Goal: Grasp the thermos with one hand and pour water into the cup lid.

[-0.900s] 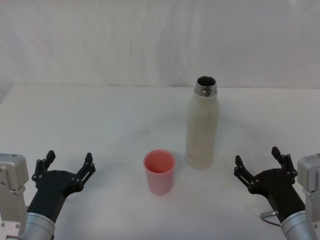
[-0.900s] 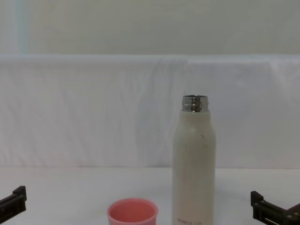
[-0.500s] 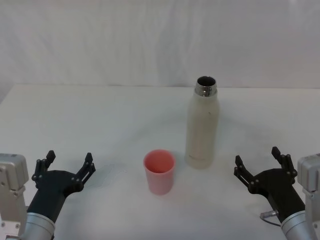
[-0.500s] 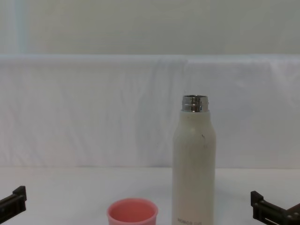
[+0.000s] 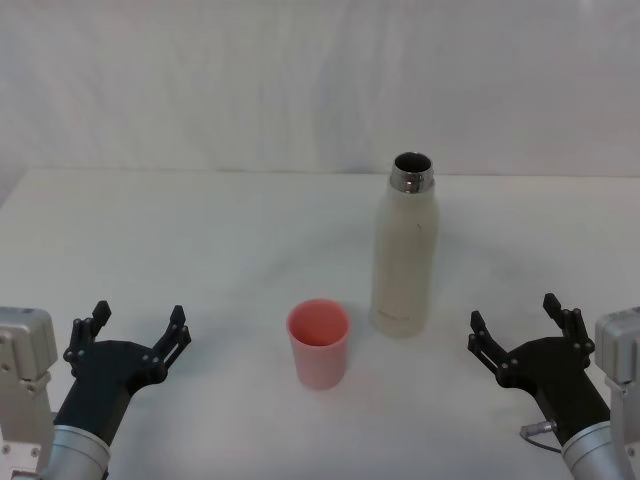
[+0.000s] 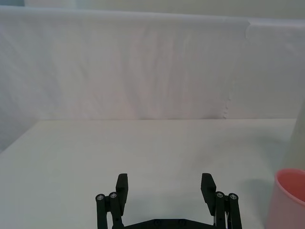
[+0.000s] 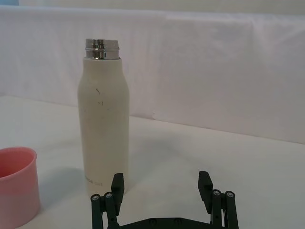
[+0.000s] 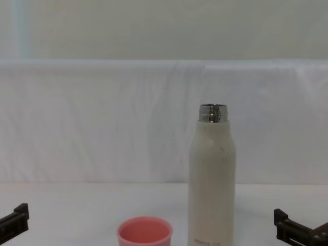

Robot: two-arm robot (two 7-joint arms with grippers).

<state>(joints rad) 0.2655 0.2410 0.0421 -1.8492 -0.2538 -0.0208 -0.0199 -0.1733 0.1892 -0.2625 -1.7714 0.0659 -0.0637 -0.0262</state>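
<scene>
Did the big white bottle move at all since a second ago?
No. The thermos stands upright in the same spot, just behind and right of the cup lid, which hasn't shifted either.

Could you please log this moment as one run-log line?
phase: pre-grasp | left gripper: open, idle | right gripper: open, beside thermos | thermos: upright, uncapped | cup lid: upright on table

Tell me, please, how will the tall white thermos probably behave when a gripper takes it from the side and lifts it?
The thermos stands tall on a narrow base, so an off-centre push may tip it. Its smooth, rounded wall looks rigid but possibly slippery. The neck is uncapped, so tilting could spill whatever is inside. The open right gripper is nearest.
</scene>
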